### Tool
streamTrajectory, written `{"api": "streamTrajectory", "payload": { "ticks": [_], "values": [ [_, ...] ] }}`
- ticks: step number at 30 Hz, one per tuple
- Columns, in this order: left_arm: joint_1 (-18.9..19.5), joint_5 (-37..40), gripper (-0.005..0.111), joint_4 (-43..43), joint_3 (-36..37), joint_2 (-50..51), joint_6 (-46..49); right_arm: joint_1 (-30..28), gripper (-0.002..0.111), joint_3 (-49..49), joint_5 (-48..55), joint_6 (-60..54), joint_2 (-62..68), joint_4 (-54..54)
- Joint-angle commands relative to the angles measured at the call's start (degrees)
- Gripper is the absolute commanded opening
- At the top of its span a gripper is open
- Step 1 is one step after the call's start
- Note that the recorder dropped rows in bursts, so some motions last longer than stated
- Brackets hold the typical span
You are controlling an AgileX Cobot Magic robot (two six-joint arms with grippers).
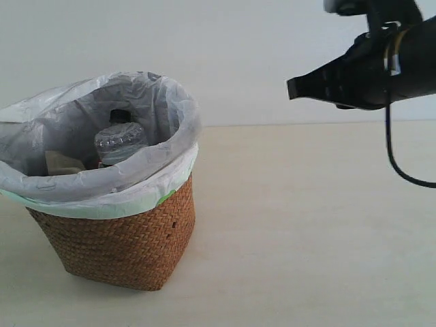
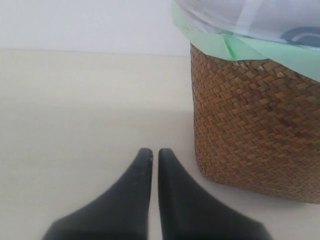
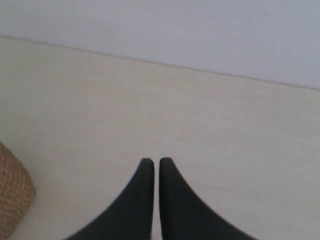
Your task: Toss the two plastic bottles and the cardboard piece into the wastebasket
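The brown wicker wastebasket (image 1: pixel 122 245) stands at the left of the exterior view, lined with a white bag with a green edge. Inside it a clear bottle with a black cap (image 1: pixel 120 139) stands upright, and the beige cardboard piece (image 1: pixel 63 163) lies beside it. The green-capped bottle is hidden. My right gripper (image 1: pixel 291 88) hangs high at the upper right, shut and empty, well apart from the basket. My left gripper (image 2: pixel 155 152) is shut and empty, well above the table beside the wastebasket (image 2: pixel 255 130). In the right wrist view the right gripper (image 3: pixel 156 162) is over bare table.
The pale wooden table (image 1: pixel 306 225) stretches to a white wall behind. A black cable (image 1: pixel 402 170) loops down from the right arm. A corner of the basket (image 3: pixel 12 200) shows at the edge of the right wrist view.
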Motion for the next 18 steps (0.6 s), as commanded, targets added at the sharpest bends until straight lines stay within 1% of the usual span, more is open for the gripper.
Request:
{"api": "streamTrajectory", "payload": {
  "ticks": [1, 8, 12, 15, 18],
  "values": [
    [0.16, 0.04, 0.004, 0.17, 0.2, -0.14, 0.26, -0.14, 0.0, 6.19, -4.27, 1.83, -9.45, -0.29],
    [0.16, 0.04, 0.004, 0.17, 0.2, -0.14, 0.26, -0.14, 0.0, 15.42, -5.34, 2.75, -25.45, -0.29],
    [0.16, 0.04, 0.004, 0.17, 0.2, -0.14, 0.26, -0.14, 0.0, 18.42, -4.16, 8.55, -32.95, -0.29],
    [0.16, 0.04, 0.004, 0.17, 0.2, -0.14, 0.26, -0.14, 0.0, 18.93, 1.2, 13.02, -37.56, -0.18],
    [0.16, 0.04, 0.004, 0.17, 0.2, -0.14, 0.26, -0.14, 0.0, 18.93, 5.37, 14.35, -41.25, -0.29]
  ]
}}
